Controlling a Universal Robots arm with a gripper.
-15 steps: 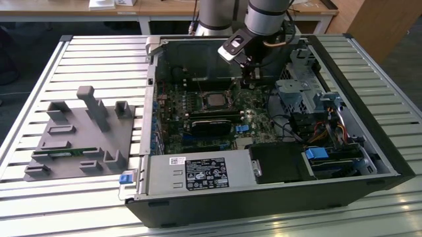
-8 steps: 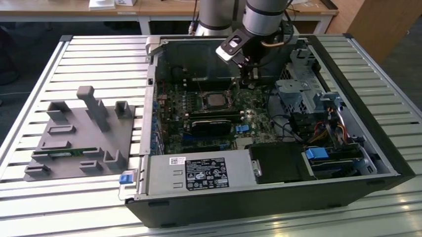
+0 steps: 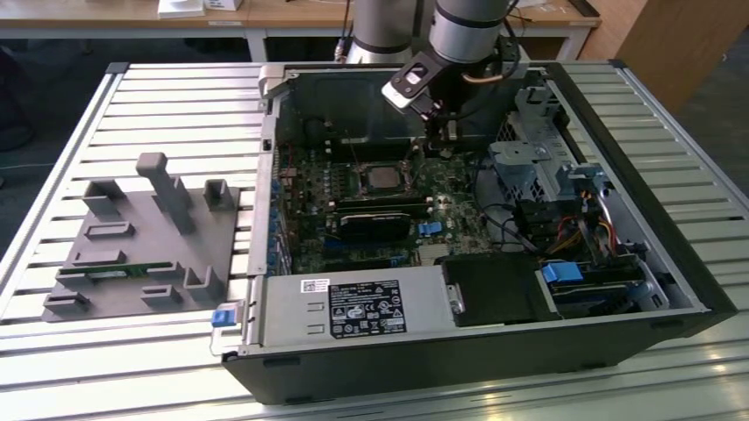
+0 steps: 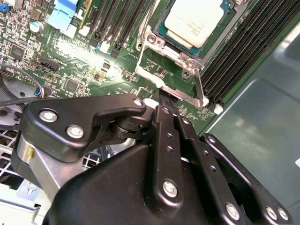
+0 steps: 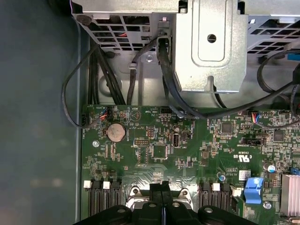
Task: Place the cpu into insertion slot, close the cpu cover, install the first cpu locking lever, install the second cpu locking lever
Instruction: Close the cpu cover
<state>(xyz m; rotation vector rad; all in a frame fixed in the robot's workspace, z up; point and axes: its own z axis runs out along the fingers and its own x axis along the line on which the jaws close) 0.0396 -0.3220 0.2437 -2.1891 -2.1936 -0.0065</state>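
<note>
The cpu (image 4: 197, 21) lies flat in the insertion slot (image 4: 146, 75) on the green board, its silver top facing up. The silver frame of the cpu cover (image 4: 180, 52) sits around it. A thin metal locking lever (image 4: 200, 86) runs along one corner of the socket. My gripper (image 4: 166, 96) is shut, its black fingertips together and down at the socket's edge, right beside that lever. The exterior view has the gripper (image 3: 436, 140) inside the open case, just behind the cpu (image 3: 381, 178). In the first wrist view the fingertips (image 5: 161, 187) rest between two silver socket parts.
Black memory slots (image 4: 234, 51) flank the socket. Cables (image 5: 168, 89) and a metal drive cage (image 5: 211, 42) stand past the board's edge. A black card (image 3: 374, 224) and the power supply (image 3: 351, 307) fill the case's front. A grey fixture (image 3: 140, 246) lies on the table at the exterior view's left.
</note>
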